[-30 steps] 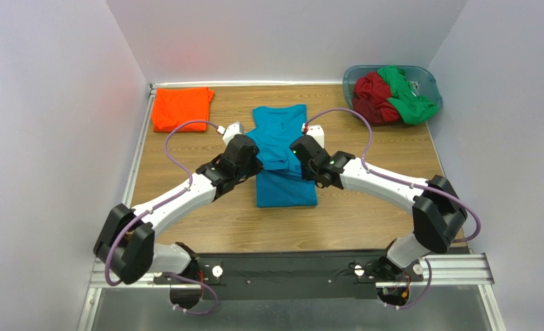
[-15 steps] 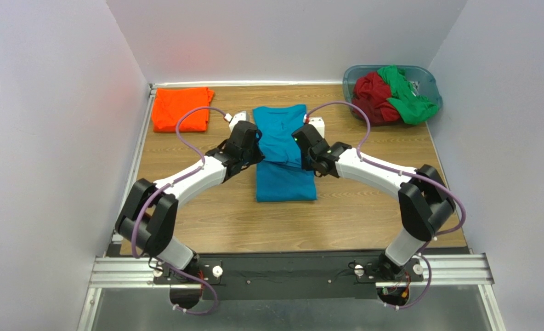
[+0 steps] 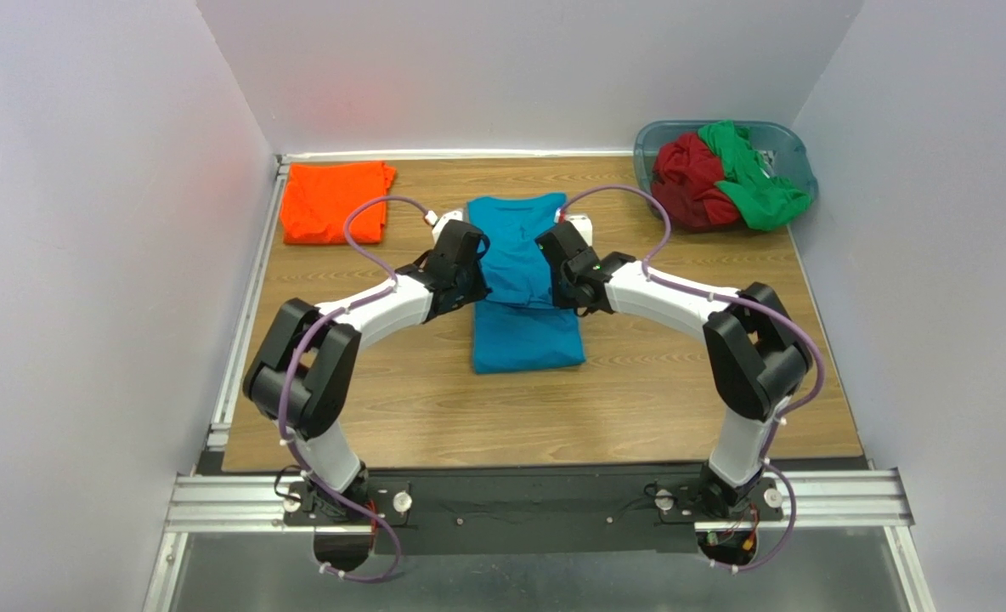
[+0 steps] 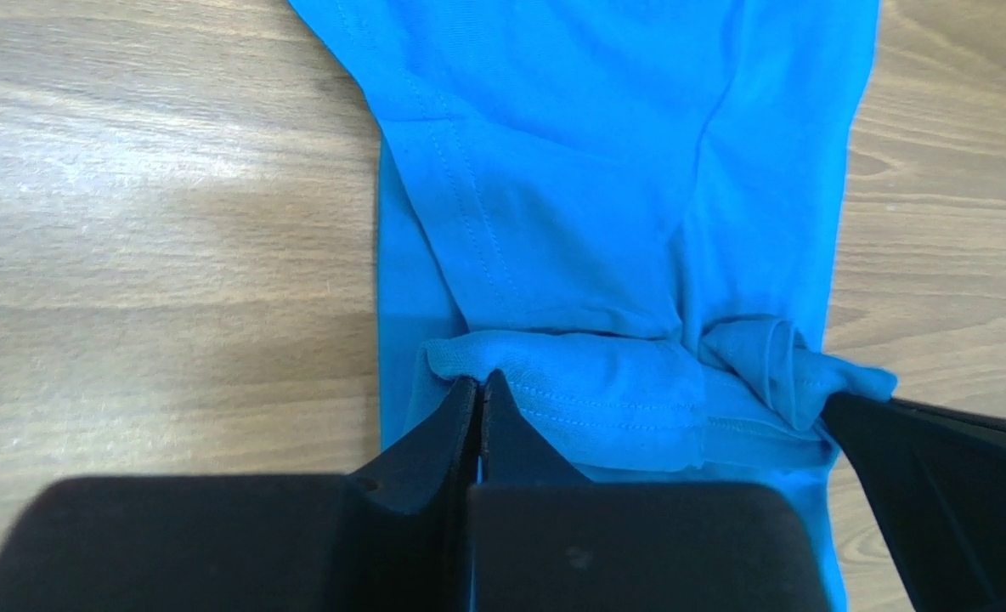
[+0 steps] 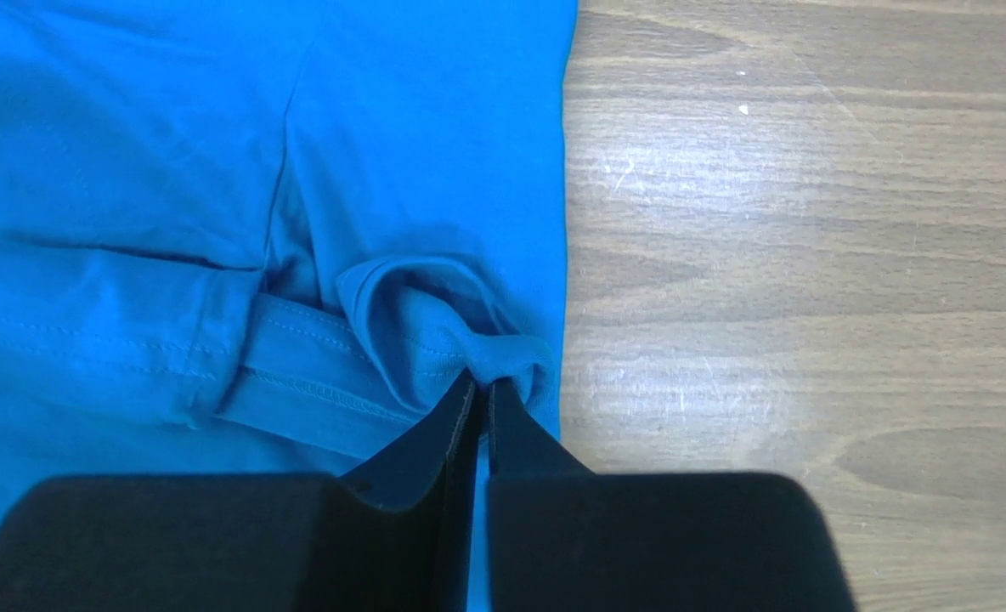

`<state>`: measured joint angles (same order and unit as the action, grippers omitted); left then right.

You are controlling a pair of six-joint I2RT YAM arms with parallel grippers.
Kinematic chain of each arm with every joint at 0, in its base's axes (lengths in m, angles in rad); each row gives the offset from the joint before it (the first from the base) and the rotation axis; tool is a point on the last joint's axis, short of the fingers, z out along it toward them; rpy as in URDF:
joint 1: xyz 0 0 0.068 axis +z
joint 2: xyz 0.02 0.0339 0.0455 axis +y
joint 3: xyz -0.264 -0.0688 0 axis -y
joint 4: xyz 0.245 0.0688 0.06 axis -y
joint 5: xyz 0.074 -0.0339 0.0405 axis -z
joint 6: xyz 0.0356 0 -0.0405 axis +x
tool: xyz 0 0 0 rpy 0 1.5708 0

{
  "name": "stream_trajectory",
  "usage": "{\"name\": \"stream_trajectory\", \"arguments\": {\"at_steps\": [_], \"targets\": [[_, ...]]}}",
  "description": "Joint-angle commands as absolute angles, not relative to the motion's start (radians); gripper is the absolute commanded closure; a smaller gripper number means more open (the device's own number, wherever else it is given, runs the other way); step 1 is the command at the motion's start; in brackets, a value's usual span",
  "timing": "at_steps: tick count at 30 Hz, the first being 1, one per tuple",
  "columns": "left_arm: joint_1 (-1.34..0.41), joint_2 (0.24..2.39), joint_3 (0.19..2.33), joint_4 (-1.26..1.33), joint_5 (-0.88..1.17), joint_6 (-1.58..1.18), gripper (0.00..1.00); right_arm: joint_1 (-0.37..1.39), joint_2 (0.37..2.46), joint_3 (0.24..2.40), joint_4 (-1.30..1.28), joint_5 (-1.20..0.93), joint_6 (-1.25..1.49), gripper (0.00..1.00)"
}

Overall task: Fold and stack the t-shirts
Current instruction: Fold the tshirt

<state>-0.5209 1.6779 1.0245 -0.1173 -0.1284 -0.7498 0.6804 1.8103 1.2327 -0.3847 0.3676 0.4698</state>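
Observation:
The teal-blue t-shirt (image 3: 521, 274) lies lengthwise in the middle of the table, its near part folded over toward the back. My left gripper (image 3: 470, 262) is shut on the folded hem at the shirt's left edge (image 4: 559, 383). My right gripper (image 3: 557, 262) is shut on the bunched hem at the shirt's right edge (image 5: 444, 319). Both hold the fold just above the shirt's middle. A folded bright orange t-shirt (image 3: 333, 200) lies at the back left. The dark red t-shirt (image 3: 690, 179) and green t-shirt (image 3: 751, 179) lie crumpled in the tub.
The grey-blue plastic tub (image 3: 792, 147) stands at the back right corner. White walls close in the wooden table (image 3: 674, 383) on three sides. A metal rail runs along the near edge by the arm bases.
Both grippers have moved toward the back of the table, holding the teal-blue shirt's folded hem. The arms have stretched out further.

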Motion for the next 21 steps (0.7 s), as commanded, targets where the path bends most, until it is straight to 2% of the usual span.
{"name": "stream_trajectory", "arguments": {"at_steps": [1, 2, 4, 5, 7, 8, 9, 13, 21], "targets": [[-0.511, 1.718, 1.071, -0.106, -0.109, -0.718, 0.90, 0.660, 1.859, 1.282, -0.368, 0.359, 0.471, 0.81], [-0.509, 1.723, 1.075, -0.107, -0.110, -0.716, 0.88, 0.657, 1.865, 1.285, -0.368, 0.360, 0.474, 0.78], [-0.508, 1.727, 1.092, -0.112, -0.115, -0.715, 0.73, 0.650, 1.881, 1.302, -0.370, 0.356, 0.476, 0.56], [-0.508, 1.724, 1.097, -0.120, -0.117, -0.713, 0.58, 0.649, 1.882, 1.308, -0.370, 0.354, 0.472, 0.48], [-0.508, 1.707, 1.103, -0.124, -0.121, -0.712, 0.41, 0.649, 1.870, 1.315, -0.371, 0.344, 0.469, 0.16], [-0.508, 1.685, 1.101, -0.124, -0.121, -0.713, 0.24, 0.649, 1.862, 1.315, -0.370, 0.335, 0.466, 0.00], [-0.508, 1.674, 1.094, -0.124, -0.121, -0.715, 0.17, 0.649, 1.856, 1.313, -0.370, 0.330, 0.466, 0.00], [-0.508, 1.603, 1.045, -0.115, -0.104, -0.726, 0.06, 0.649, 1.792, 1.278, -0.370, 0.285, 0.466, 0.00], [-0.509, 1.413, 0.862, -0.086, -0.078, -0.785, 0.02, 0.649, 1.661, 1.160, -0.361, 0.092, 0.443, 0.00]]}}
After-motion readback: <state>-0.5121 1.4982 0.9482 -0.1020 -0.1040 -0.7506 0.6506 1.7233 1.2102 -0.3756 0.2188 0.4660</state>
